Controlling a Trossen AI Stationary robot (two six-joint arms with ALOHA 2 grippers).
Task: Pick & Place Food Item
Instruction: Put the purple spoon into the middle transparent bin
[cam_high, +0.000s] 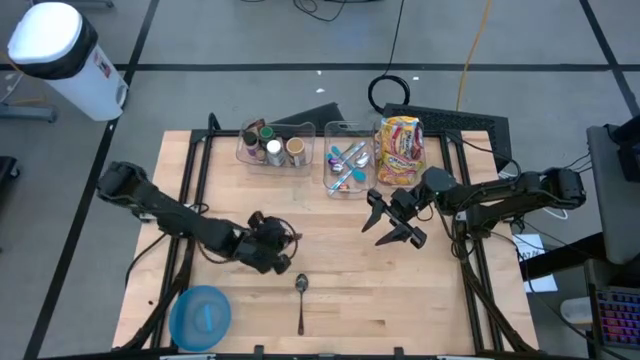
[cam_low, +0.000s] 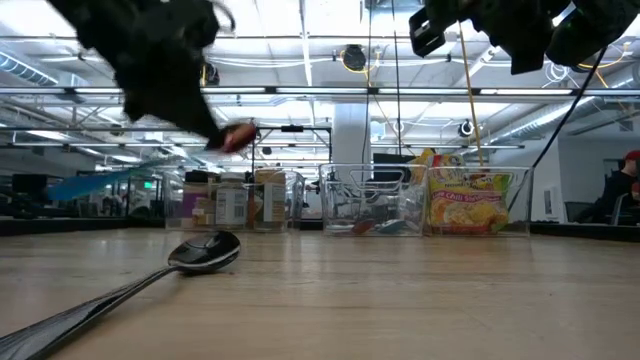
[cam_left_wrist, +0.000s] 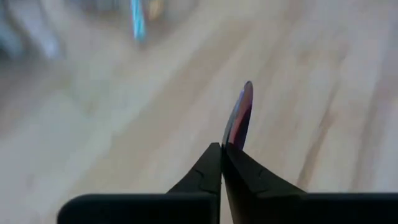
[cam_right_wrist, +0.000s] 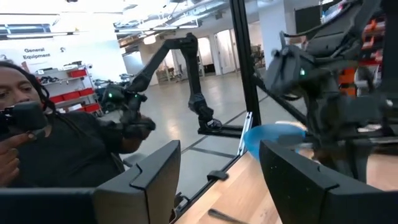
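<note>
My left gripper (cam_high: 283, 248) hangs above the table's middle left, shut on a thin, flat reddish food piece (cam_left_wrist: 240, 112). The piece shows edge-on in the left wrist view and as a small red bit in the low view (cam_low: 238, 137). A blue plate (cam_high: 200, 318) lies at the near left corner. A metal spoon (cam_high: 301, 300) lies flat on the table near the front edge. My right gripper (cam_high: 390, 222) is open and empty, raised above the table's middle right. My left gripper pinches the reddish piece by its near edge (cam_left_wrist: 231, 138) between its two shut fingers (cam_left_wrist: 208, 165). The piece sticks out past the fingertips, standing on edge. It is lifted clear of the table.
Clear bins stand along the far edge: one with jars (cam_high: 272, 148), one with small utensils (cam_high: 346, 165), one with yellow snack bags (cam_high: 400, 150). Bare wood lies between the two grippers. A person (cam_right_wrist: 43, 124) shows beyond the table in the right wrist view.
</note>
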